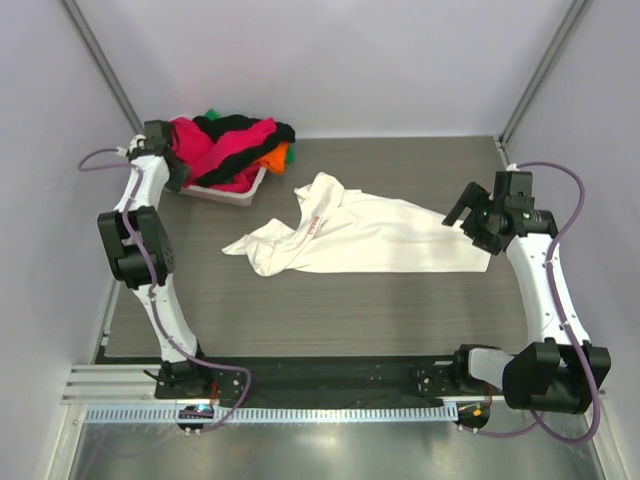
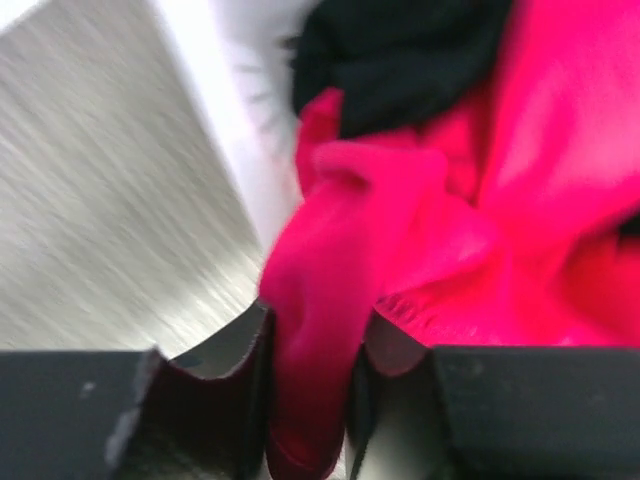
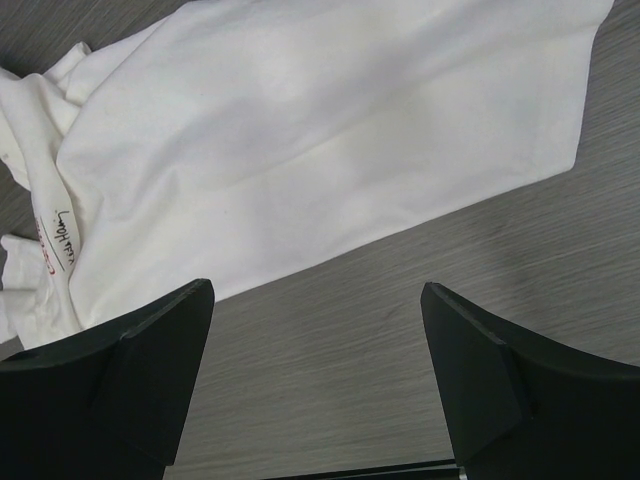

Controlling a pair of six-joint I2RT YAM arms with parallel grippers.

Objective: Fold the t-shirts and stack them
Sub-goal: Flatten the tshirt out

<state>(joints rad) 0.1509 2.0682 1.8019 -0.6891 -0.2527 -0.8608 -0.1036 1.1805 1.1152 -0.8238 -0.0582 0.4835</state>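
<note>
A white t-shirt (image 1: 360,235) lies spread and rumpled across the middle of the table, with a strip of red print (image 3: 55,235) showing at a fold. A magenta-pink t-shirt (image 2: 400,230) is heaped with a black one (image 1: 240,125), an orange one (image 1: 278,155) and a bit of green (image 1: 212,113) in the bin at the back left. My left gripper (image 2: 310,400) is at that heap, shut on a fold of the magenta-pink t-shirt. My right gripper (image 3: 315,340) hovers open above the white t-shirt's right end (image 3: 320,130), holding nothing.
The small white bin (image 1: 225,192) stands at the table's back left corner, its pale rim (image 2: 240,120) beside the left fingers. Grey walls close the table in at the back and sides. Bare wood-grain table (image 1: 330,310) runs along the front.
</note>
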